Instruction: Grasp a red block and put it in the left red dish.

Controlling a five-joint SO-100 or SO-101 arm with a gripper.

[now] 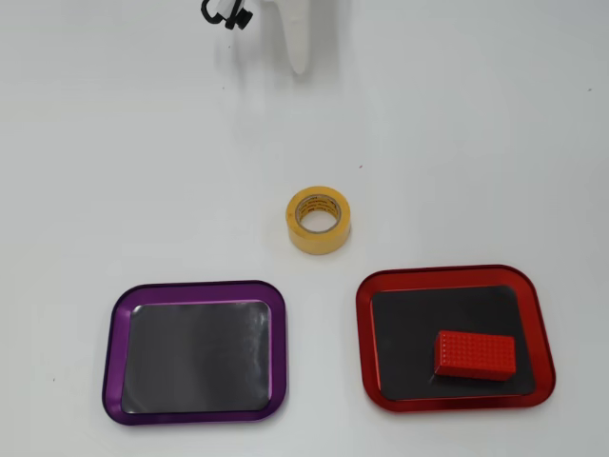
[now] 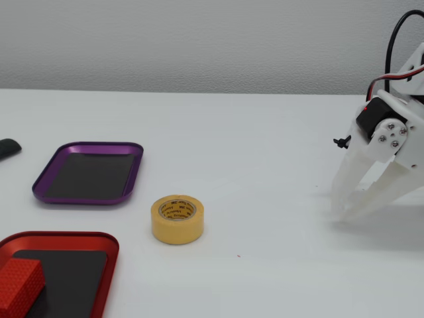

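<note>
Already the red block (image 1: 475,355) lies inside the left red dish (image 1: 367,328), flat on the dish's dark floor. In the overhead view it sits toward the dish's near right corner, long side roughly parallel with the near rim; in the fixed view the block (image 2: 18,285) shows at the bottom left edge, partly cut off, resting in the red dish (image 2: 106,271).

The purple tray (image 1: 114,328) stands to the left of the red dish in the overhead view, apart from it, its dark floor bare. In the fixed view the purple tray (image 2: 132,173) lies farther back than the red one. The yellow tape roll (image 1: 318,220) rests on its flat side on the white table (image 1: 476,143), between and beyond the two trays in the overhead view, touching neither.

The gripper (image 2: 343,213) is well apart from all of these, at the far right of the fixed view, its white fingers (image 2: 346,179) pointing down with the tips close to or on the table. The fingers converge to tips that sit close together, a narrow wedge between them higher up, and nothing is held. In the overhead view a white finger and a small black part of the gripper show at the top edge.

A dark object (image 2: 8,148) lies at the left edge of the fixed view; what it is cannot be told.
</note>
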